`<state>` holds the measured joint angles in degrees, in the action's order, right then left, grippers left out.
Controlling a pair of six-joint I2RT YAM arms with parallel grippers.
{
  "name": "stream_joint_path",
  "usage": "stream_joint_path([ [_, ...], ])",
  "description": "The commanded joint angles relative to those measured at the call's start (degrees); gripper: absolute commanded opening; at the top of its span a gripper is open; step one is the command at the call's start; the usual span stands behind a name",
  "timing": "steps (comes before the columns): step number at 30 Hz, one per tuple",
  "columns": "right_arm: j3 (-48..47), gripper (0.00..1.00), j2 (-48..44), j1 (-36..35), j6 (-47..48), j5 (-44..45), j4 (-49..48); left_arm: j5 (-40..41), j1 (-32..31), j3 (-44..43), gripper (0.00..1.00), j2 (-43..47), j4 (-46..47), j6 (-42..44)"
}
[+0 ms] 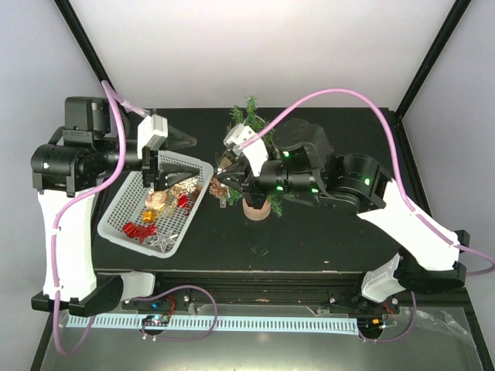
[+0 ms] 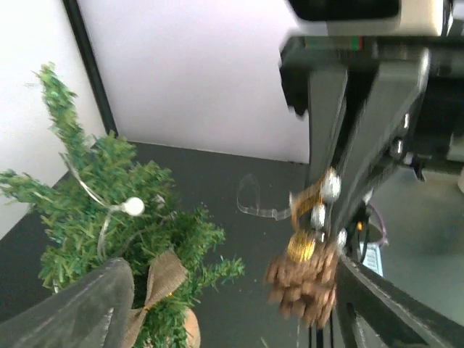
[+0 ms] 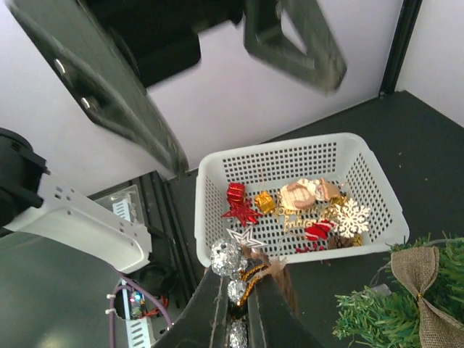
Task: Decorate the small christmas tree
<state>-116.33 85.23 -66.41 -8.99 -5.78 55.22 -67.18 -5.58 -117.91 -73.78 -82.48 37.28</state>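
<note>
nearest to us, the two arms are rising from their bases at the near edge of the black surface (image 1: 325, 247). just beyond the left base, a white slotted basket (image 1: 114, 229) is lying on the surface. it is holding loose ornaments, among them a red gift box (image 3: 235, 194), a white snowflake (image 3: 350, 216) and a silver star (image 3: 243, 235).

to the right of the basket, near the middle of the surface, the small christmas tree (image 1: 250, 116) is standing upright on its round tan base (image 1: 257, 209), close to the basket but apart from it. its long axis is running vertically, with the tip pointing straight up; from the top camera the tip is reading as aimed at the far edge. a burlap bow (image 2: 161, 279) is sitting low on its branches, and a white bead (image 2: 133, 206) is hanging on a thin strand higher up.

between basket and tree, the right end effector (image 3: 235, 290) is reaching in from the right. its jaws are pinching shut on the beaded string of a brown pine-cone ornament (image 2: 301, 283), which is dangling below them.

the left end effector (image 2: 232, 264) is hovering over the far part of the basket, facing the tree. its jaws are standing wide apart and gripping nothing. whether it is touching the ornament we cannot tell.

farthest back, a white wall (image 1: 255, 46) is closing the scene.
</note>
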Motion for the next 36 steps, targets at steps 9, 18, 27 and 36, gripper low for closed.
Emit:
stream_joint_path([
  [9, -10.3, 0.03, 1.4, -0.2, -0.8, -4.4, 9.9, -9.4, -2.0, 10.8, 0.99, 5.1, -0.4, 8.7],
  [18, -12.4, 0.03, 2.4, -0.3, -1.4, -5.9, 10.7, -8.6, -7.3, 9.6, 0.99, 2.1, 0.9, 8.4],
  [27, -15.2, 0.03, 3.6, -0.3, -1.9, -6.0, 11.7, -5.7, -12.8, 9.4, 0.92, 0.7, -2.6, 12.4],
  [36, -16.4, 0.03, 4.5, -0.3, -1.8, -6.5, 12.4, -4.6, -16.2, 8.8, 0.91, -2.6, -2.0, 12.3],
])
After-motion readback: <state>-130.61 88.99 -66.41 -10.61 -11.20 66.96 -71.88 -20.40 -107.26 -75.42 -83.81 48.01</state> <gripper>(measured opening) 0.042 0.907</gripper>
